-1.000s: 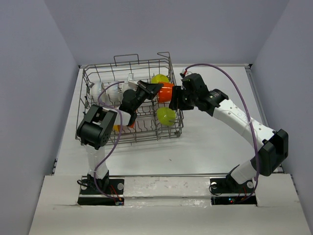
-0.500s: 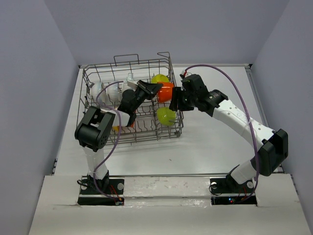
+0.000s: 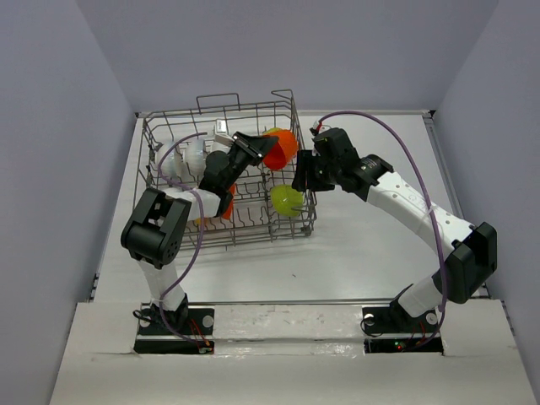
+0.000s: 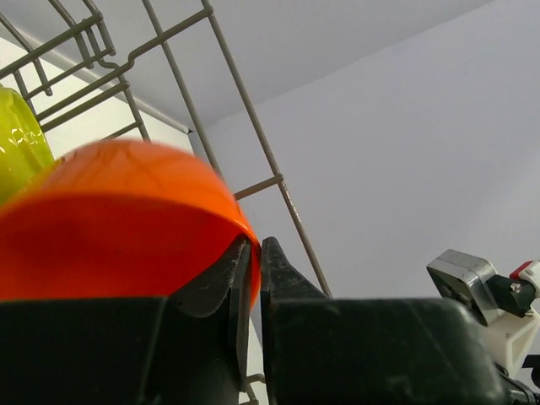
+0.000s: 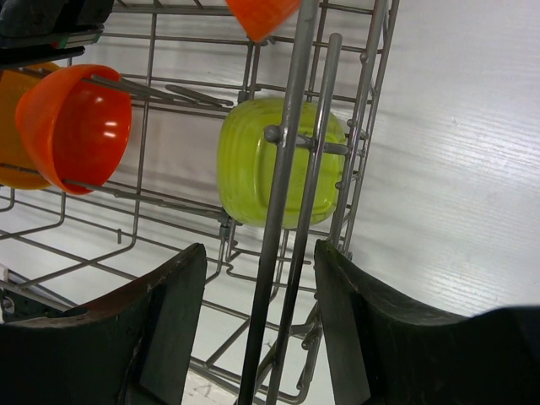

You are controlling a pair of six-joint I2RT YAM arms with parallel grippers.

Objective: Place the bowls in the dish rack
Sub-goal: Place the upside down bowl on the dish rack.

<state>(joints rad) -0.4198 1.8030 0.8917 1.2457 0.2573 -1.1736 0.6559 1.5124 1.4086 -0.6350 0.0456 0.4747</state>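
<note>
gripping the red-orange bowl (image 4: pixel 118 211) by its rim in our left claw (image 4: pixel 256 246) over the dish rack (image 5: pixel 283 169), we are holding our right claw (image 5: pixel 261 278) open at its wire side.

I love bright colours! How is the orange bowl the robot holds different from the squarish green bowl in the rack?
The orange bowl is pinched by its rim in the left gripper; the green bowl stands on edge among the dish rack's wires, ungripped. The orange bowl looks round; the green bowl has squared sides. Both are glossy.
</note>
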